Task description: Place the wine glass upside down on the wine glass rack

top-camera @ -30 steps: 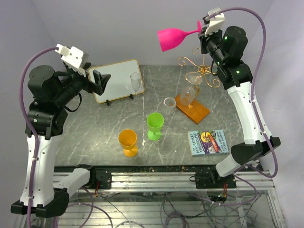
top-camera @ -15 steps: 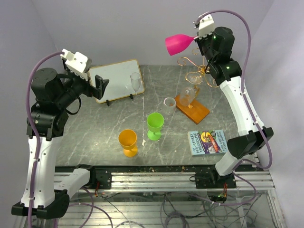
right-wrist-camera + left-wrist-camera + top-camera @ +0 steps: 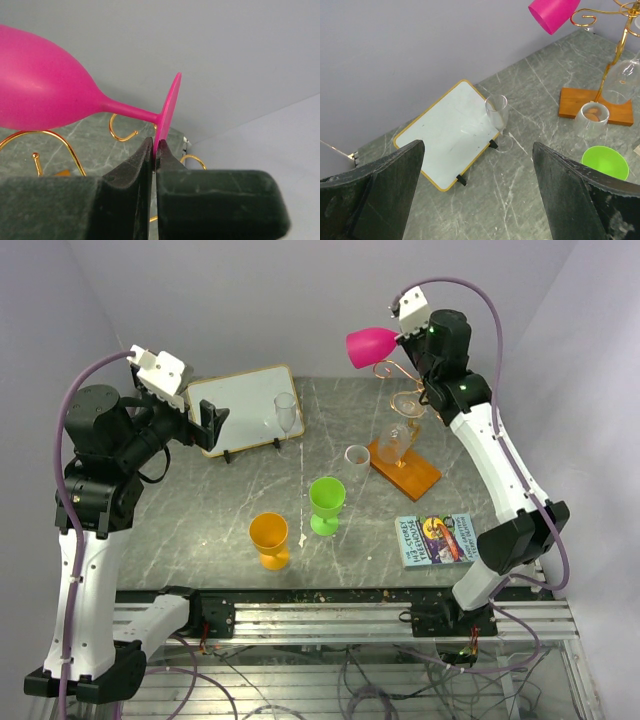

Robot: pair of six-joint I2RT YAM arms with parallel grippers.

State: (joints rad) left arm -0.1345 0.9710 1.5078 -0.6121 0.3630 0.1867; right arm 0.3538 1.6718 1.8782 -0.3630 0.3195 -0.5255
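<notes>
Over the last second the right arm (image 3: 500,470) had swung the pink wine glass (image 3: 372,345) down and inward. It hung tilted, bowl mouth angled down, just above the curled top of the wine glass rack (image 3: 398,372), not yet hooked. The right jaws were closed on the edge of its thin flat foot. Threading the foot into a gold spiral remained, I judged. The left jaws stood wide open and empty near the white board (image 3: 447,130). The glass looked matte and opaque. The rack was thin glossy wire on a flat orange base (image 3: 410,472), carrying clear glasses (image 3: 405,403), on the grey veined table (image 3: 200,520).
</notes>
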